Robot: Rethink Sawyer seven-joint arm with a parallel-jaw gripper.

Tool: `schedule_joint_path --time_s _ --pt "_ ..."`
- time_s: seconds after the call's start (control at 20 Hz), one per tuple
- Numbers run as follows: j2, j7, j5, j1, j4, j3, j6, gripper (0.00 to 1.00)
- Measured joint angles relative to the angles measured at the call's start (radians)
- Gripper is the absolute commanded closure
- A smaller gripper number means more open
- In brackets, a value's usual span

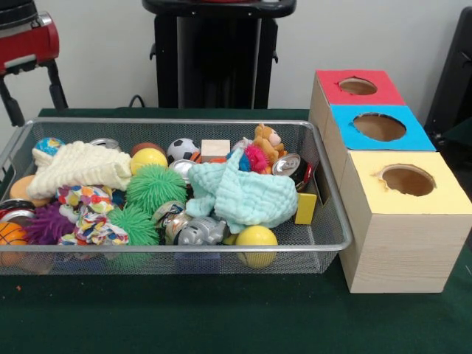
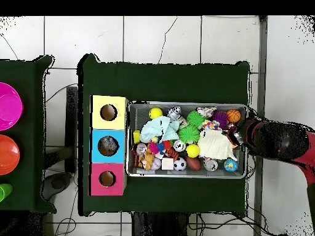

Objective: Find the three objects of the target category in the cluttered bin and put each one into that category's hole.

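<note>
The silver wire-mesh bin sits on the green table, packed with toys; it also shows in the overhead view. No clear plastic bottle shows plainly among the clutter. The blue-topped hole is the middle one of three box holes beside the bin. In the overhead view this hole shows something pale grey inside. My red and black arm reaches to the bin's end farthest from the boxes. The gripper is at that rim, and it is open and empty. In the front view only part of the arm shows at the top left.
The red-topped hole and the yellow-topped hole flank the blue one. In the bin lie crushed cans, a silver toy animal, a mint cloth, a cream cloth, green spiky balls and yellow balls. Pink and orange bowls stand on a second table.
</note>
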Motion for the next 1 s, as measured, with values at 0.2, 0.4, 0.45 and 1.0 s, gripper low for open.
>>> schedule_joint_path --time_s 0.2,0.4,0.45,1.0 --pt "-0.012 0.0 -0.014 0.0 0.025 0.016 -0.002 0.0" --pt "-0.018 0.0 -0.027 0.0 0.055 0.038 -0.017 0.0" --pt "-0.018 0.0 -0.034 0.0 0.068 0.043 -0.031 0.0" --pt "0.031 0.0 -0.098 -0.01 0.122 0.062 -0.153 0.0"
